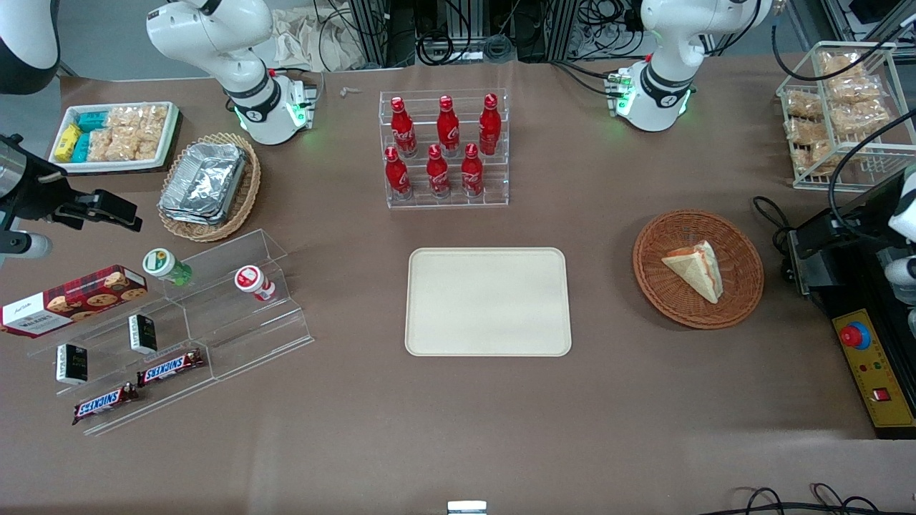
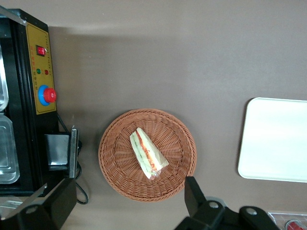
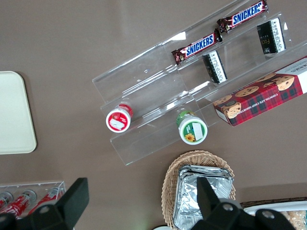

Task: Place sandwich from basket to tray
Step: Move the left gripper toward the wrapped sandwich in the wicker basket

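Note:
The sandwich (image 1: 695, 270), a pale triangular wedge with red-orange and green filling (image 2: 147, 153), lies in the round reddish-brown wicker basket (image 1: 665, 293) (image 2: 115, 167). The large cream tray (image 1: 488, 301) (image 2: 276, 139) lies flat and bare beside the basket, toward the parked arm's end of the table. My gripper (image 1: 812, 239) (image 2: 130, 184) hangs high above the table at the basket's edge toward the working arm's end. It is open and holds nothing, with its two dark fingers (image 2: 194, 194) far apart.
A black control box with a red stop button (image 1: 855, 336) (image 2: 47, 95) and a cable sit close beside the basket. A wire rack of snacks (image 1: 844, 114) stands farther from the front camera. An acrylic stand of red bottles (image 1: 444, 150) stands farther back than the tray.

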